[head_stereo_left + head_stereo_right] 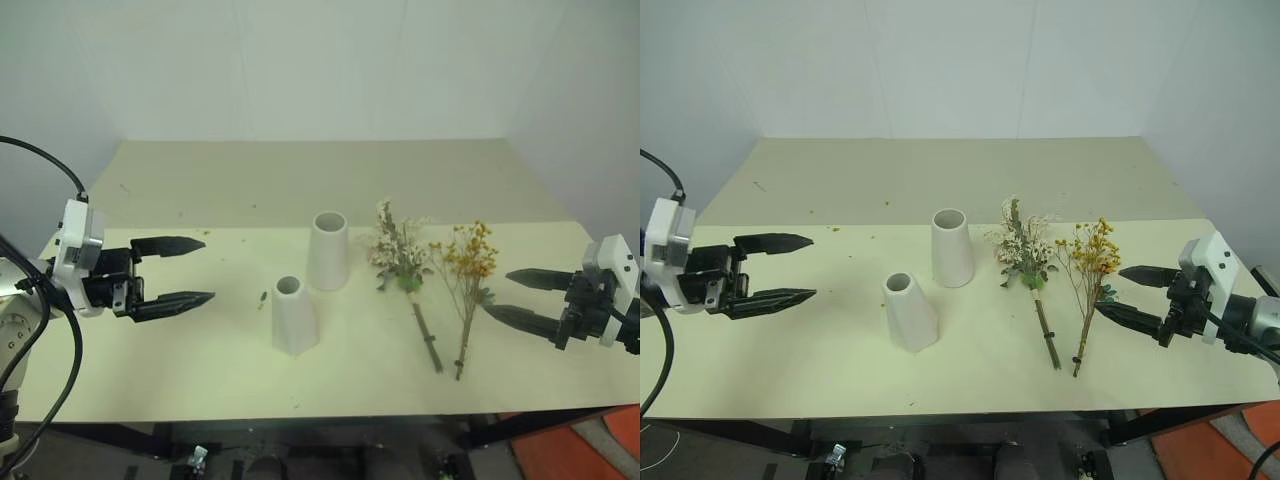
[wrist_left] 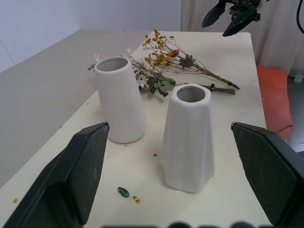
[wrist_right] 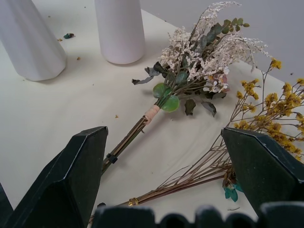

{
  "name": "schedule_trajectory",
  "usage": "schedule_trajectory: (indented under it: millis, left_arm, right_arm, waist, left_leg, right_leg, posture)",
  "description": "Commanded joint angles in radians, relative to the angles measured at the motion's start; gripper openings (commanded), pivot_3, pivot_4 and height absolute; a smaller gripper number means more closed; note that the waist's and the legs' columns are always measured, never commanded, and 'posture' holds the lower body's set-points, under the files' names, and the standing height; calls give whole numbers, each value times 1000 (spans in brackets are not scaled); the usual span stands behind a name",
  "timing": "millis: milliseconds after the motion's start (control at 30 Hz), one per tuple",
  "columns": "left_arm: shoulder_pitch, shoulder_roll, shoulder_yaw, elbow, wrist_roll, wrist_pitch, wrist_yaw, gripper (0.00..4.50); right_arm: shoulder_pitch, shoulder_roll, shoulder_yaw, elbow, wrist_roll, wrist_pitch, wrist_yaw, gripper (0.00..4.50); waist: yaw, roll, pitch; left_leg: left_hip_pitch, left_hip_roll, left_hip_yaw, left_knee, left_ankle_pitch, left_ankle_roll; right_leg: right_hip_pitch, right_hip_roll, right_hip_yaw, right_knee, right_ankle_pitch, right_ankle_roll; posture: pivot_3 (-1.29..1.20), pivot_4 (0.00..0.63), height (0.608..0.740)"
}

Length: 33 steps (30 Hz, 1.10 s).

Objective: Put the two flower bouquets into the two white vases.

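— Pincers: what are they doing?
— My right gripper (image 1: pixel 518 297), lower right, and left gripper (image 1: pixel 190 270) both spread, holding nothing.
— The flowers?
— Yellow bouquet (image 1: pixel 467 290) and white bouquet (image 1: pixel 402 262) lie flat centre-right, stems toward me, blossoms away. Light, brittle, I judge; pinch the bound stems. Vases (image 1: pixel 294 315) stand upright, centre.

Two vases (image 1: pixel 310 280) stand mid-table (image 1: pixel 150 370); both bouquets (image 1: pixel 440 270) lie right of them, side by side.
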<state>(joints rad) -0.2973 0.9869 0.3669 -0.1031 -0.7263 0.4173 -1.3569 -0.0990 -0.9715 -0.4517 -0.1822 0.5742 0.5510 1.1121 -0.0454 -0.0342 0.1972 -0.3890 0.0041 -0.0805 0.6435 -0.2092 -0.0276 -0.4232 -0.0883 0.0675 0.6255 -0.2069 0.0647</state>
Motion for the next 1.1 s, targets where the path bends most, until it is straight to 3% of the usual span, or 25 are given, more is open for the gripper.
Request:
schedule_trajectory:
  millis: [33,333,500,667,800,1067,1100]
  left_arm:
    - [-17,3,0,-8,-2,-4,-2,4486]
    - [-40,1,-18,15,5,-16,-9,4486]
    - [-104,-13,-48,53,2,8,-3,4486]
    - [-209,-34,-106,102,11,34,-12,4486]
    - [-247,-45,-134,126,28,22,-34,4486]
    - [-270,-64,-149,134,43,14,-43,4486]
    - [-269,-65,-146,131,43,15,-44,4497]
  right_arm:
    - [6,-20,-54,-35,24,-8,3,4500]
    - [8,-25,-43,-50,10,38,-49,4500]
    - [-52,-56,56,-131,16,350,-257,4500]
    - [-278,-24,165,-90,80,764,-423,4500]
    - [-420,14,273,8,38,945,-510,4500]
    - [-528,122,428,184,-85,943,-628,4500]
    - [-539,135,440,214,-100,921,-633,4319]
  waist:
    - [0,0,0]
    - [0,0,0]
    - [0,0,0]
    - [-2,0,0]
    - [-1,0,0]
    - [0,0,0]
    - [-2,-1,0]
  left_leg:
    - [0,0,0,0,0,0]
    - [0,0,0,0,0,0]
    - [0,0,0,0,0,0]
    - [0,0,0,1,0,0]
    - [-1,0,0,1,0,0]
    - [-2,0,0,1,0,0]
    - [-2,0,0,1,0,0]
  right_leg:
    - [0,0,0,0,0,0]
    - [0,0,0,0,0,0]
    - [0,0,0,1,0,0]
    - [0,0,0,1,0,0]
    - [-1,0,0,0,0,0]
    - [-1,0,0,0,1,0]
    - [-1,0,0,0,1,0]
  posture:
    - [0,150,740]
    - [0,150,740]
    - [0,150,740]
    - [0,150,740]
    - [0,150,740]
    - [0,150,740]
    - [0,150,740]
